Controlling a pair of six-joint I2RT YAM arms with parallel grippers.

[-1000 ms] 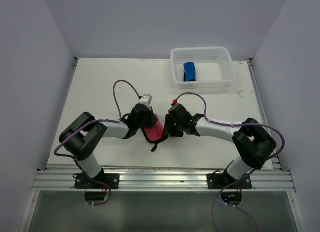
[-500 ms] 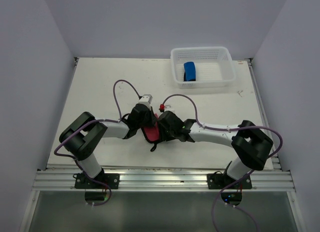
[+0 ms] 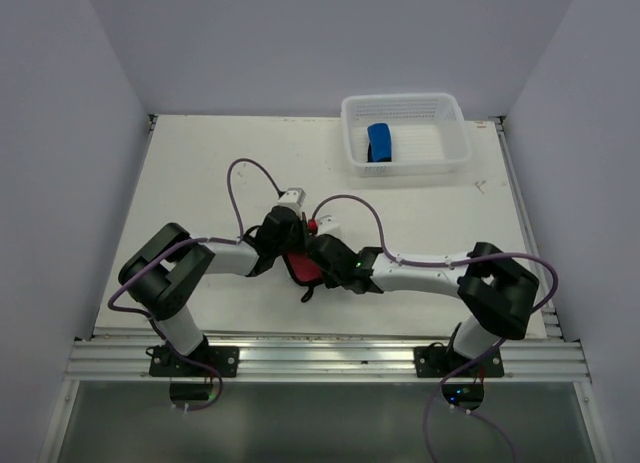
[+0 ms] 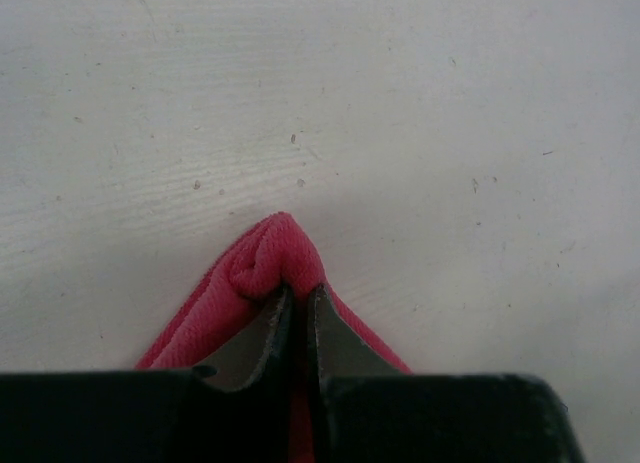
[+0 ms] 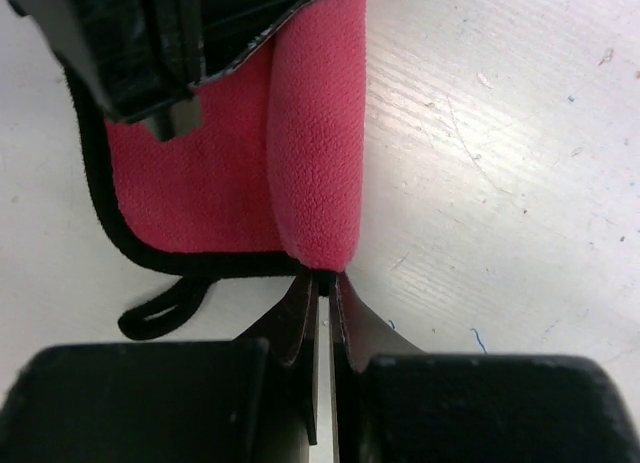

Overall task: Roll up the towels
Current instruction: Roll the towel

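Observation:
The pink-red towel (image 3: 301, 270) lies partly folded on the table between my two grippers. My left gripper (image 3: 292, 253) is shut on a raised fold of it (image 4: 265, 263), its tips (image 4: 297, 291) pinching the cloth. From the opposite side my right gripper (image 3: 319, 261) has its tips (image 5: 325, 279) shut on the dark-edged near end of the rolled fold (image 5: 315, 153). A black hanging loop (image 5: 160, 313) trails from the towel's edge. The blue towel (image 3: 379, 143) sits rolled up inside the basket.
The white mesh basket (image 3: 458, 135) stands at the back right of the white table (image 3: 200, 173). Grey walls close in on the left, the right and the back. The left gripper's body (image 5: 150, 43) fills the upper left of the right wrist view.
The right arm has turned its gripper at the pink-red towel and the gripper has gone from open to shut on the towel's end. The left gripper has held still.

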